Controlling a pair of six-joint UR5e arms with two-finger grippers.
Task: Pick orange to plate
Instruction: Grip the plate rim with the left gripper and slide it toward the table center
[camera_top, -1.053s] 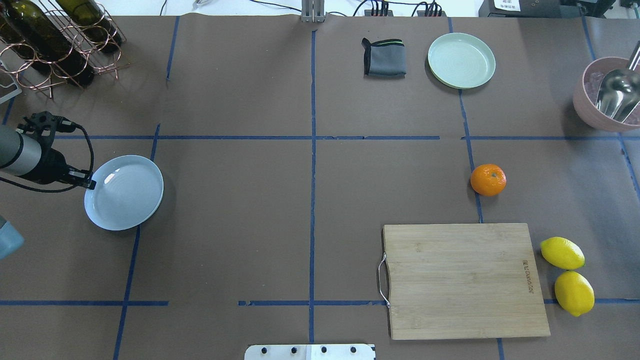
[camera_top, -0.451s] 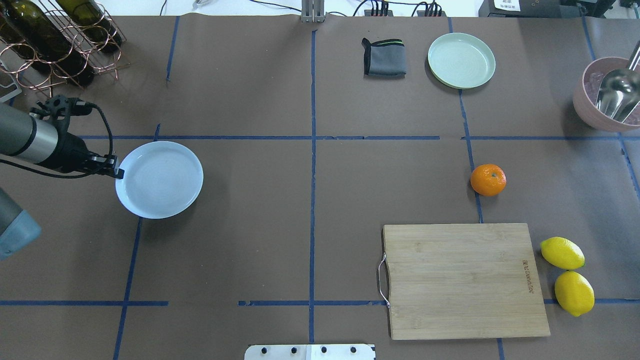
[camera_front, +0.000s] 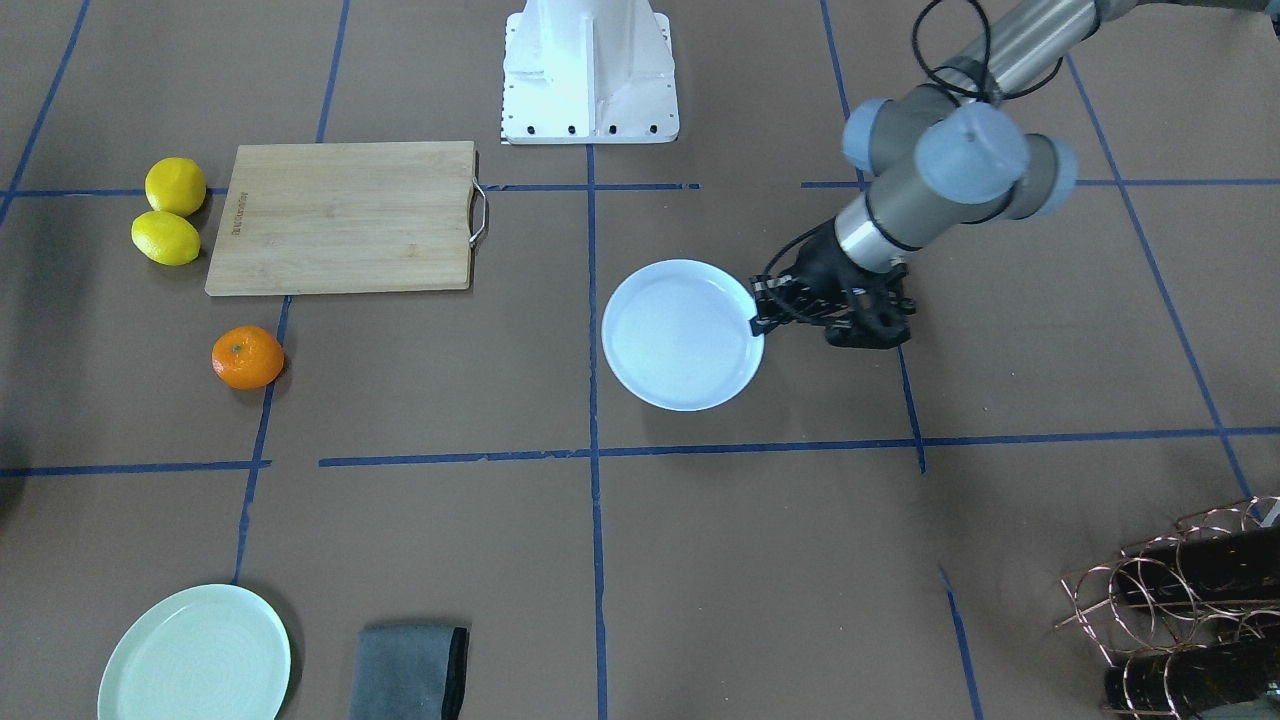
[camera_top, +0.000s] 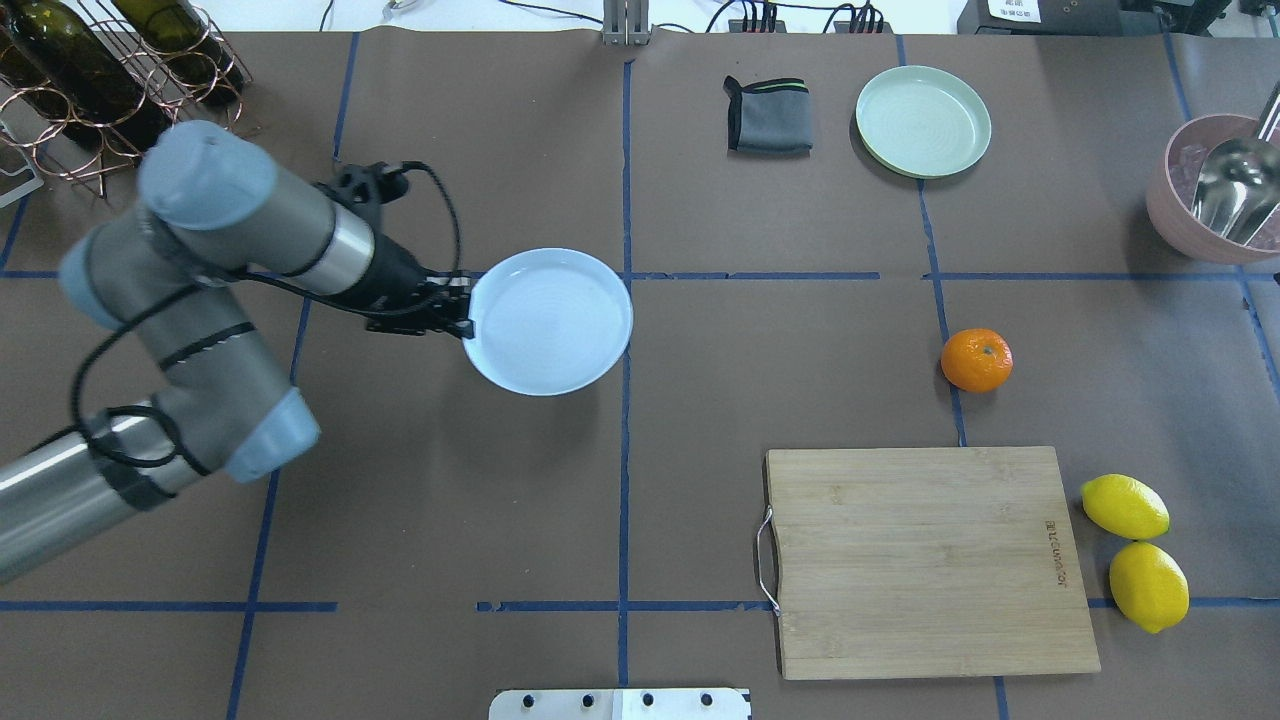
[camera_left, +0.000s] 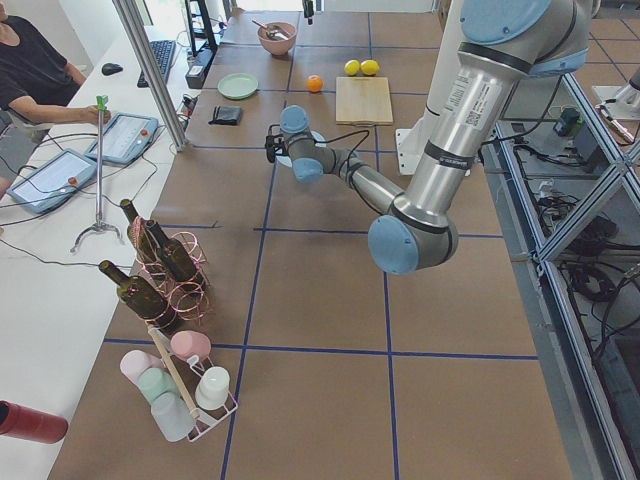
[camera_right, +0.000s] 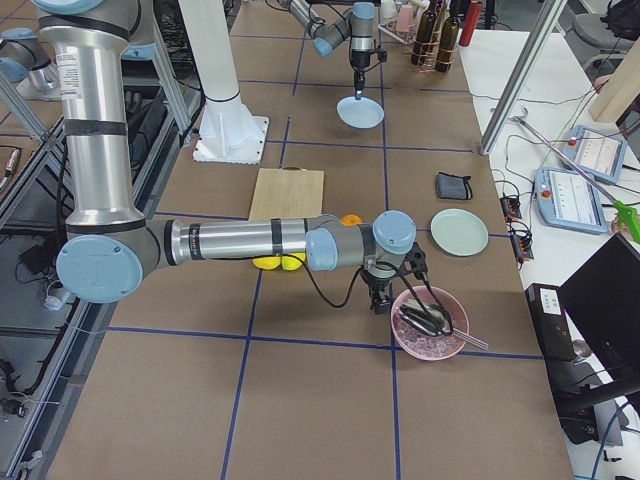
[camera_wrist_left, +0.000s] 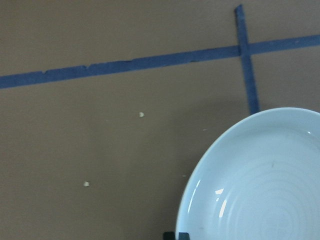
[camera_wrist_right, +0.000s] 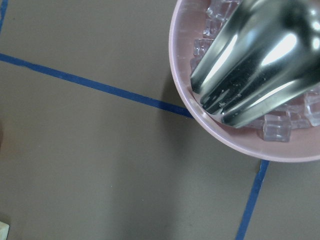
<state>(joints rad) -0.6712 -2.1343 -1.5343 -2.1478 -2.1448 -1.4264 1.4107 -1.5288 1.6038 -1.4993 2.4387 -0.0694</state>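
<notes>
The orange (camera_top: 976, 359) rests on the brown table just beyond the cutting board (camera_top: 925, 560), right of centre; it also shows as the orange (camera_front: 247, 357) in the front view. My left gripper (camera_top: 462, 322) is shut on the near-left rim of the white plate (camera_top: 550, 320), which sits low at the table's centre line. In the left wrist view the plate (camera_wrist_left: 260, 190) fills the lower right corner. The orange lies far to the plate's right. My right gripper (camera_right: 380, 303) shows in the right side view, beside the pink bowl (camera_right: 425, 335); I cannot tell its state.
Two lemons (camera_top: 1135, 545) lie right of the cutting board. A mint-green plate (camera_top: 922, 120) and a folded grey cloth (camera_top: 768, 115) sit at the far side. The pink bowl (camera_top: 1200, 215) holds ice and a metal scoop. A bottle rack (camera_top: 100, 90) stands far left.
My left arm has carried the white plate to the right, from the left edge to the table's centre line. The orange has stayed put.
</notes>
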